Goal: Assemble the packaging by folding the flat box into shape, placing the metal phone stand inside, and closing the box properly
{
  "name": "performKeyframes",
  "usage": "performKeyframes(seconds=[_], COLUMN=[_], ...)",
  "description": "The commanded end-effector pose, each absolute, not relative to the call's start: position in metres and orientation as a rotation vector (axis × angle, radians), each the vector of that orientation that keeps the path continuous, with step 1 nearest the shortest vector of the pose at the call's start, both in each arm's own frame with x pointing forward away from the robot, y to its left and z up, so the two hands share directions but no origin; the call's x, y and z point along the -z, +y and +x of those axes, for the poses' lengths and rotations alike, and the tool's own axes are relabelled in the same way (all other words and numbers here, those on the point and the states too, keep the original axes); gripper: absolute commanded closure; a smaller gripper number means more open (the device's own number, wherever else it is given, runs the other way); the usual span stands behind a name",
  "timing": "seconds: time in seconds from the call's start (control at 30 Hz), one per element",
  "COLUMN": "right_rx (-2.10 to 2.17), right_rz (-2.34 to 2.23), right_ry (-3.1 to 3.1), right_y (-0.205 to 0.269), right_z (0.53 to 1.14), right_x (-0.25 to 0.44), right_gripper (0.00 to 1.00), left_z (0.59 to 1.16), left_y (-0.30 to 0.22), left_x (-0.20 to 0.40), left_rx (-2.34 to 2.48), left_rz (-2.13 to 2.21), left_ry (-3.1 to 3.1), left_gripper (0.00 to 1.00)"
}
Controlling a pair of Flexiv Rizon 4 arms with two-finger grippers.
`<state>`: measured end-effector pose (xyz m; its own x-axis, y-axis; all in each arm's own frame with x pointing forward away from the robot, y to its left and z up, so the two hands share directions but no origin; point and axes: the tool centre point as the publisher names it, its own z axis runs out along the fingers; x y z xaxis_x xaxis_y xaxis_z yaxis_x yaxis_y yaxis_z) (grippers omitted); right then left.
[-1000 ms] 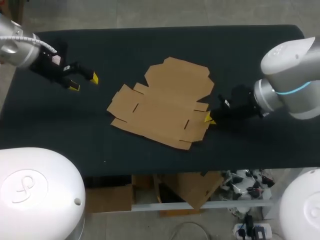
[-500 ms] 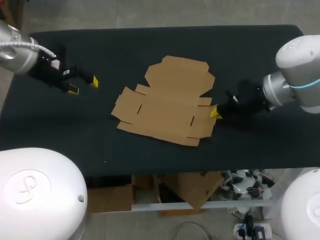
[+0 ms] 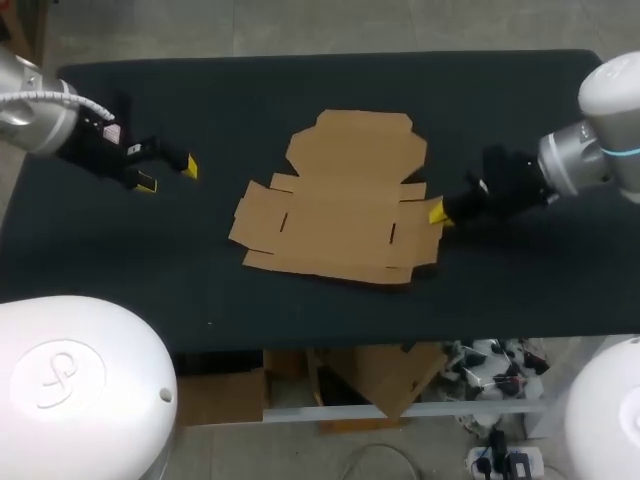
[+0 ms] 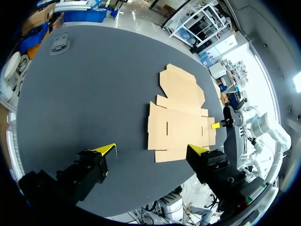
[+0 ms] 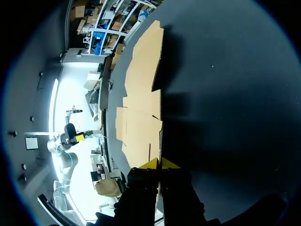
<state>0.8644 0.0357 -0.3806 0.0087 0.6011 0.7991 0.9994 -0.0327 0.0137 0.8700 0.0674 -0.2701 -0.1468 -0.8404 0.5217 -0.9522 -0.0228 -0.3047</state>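
Black table (image 3: 300,85) — flat cardboard box (image 3: 335,215) lying unfolded near middle.

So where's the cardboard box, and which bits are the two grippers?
box (image 3: 340,205), head view, middle of its flat main panel.
left gripper (image 3: 168,175), head view, midway between its two yellow tips.
right gripper (image 3: 437,212), head view, yellow tips at the box's edge.

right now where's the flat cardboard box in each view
Head view: the box lies flat on the table, right hand at its right edge.
Left wrist view: the box lies ahead of the open left hand.
Right wrist view: the box runs out edge-on from between the right hand's fingers.
Shared landmark: the right hand's yellow tips on the box's edge.
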Motion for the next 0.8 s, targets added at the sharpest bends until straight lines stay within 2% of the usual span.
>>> performKeyframes(seconds=[0.03,0.37,0.4,0.43,0.8], right_rx=[0.864,0.773,0.764,0.756,0.732], right_rz=[-1.600,-1.588,-1.605,-1.618,-1.877], right_ry=[-1.646,-1.712,-1.708,-1.709,-1.697], right_y=[0.032,0.035,0.034,0.034,0.023], right_z=[0.873,0.878,0.877,0.877,0.848], right_x=[0.382,0.383,0.383,0.382,0.363], right_gripper=[1.00,1.00,0.40,0.00,0.00], left_z=[0.870,0.870,0.870,0.870,0.873], left_y=[0.065,0.063,0.063,0.062,0.061], left_x=[0.270,0.271,0.271,0.271,0.276], left_rx=[-0.895,-0.884,-0.884,-0.884,-0.881], left_rz=[1.932,1.944,1.943,1.942,1.922], left_ry=[-2.058,-2.052,-2.051,-2.051,-2.047], left_gripper=[0.00,0.00,0.00,0.00,0.00])
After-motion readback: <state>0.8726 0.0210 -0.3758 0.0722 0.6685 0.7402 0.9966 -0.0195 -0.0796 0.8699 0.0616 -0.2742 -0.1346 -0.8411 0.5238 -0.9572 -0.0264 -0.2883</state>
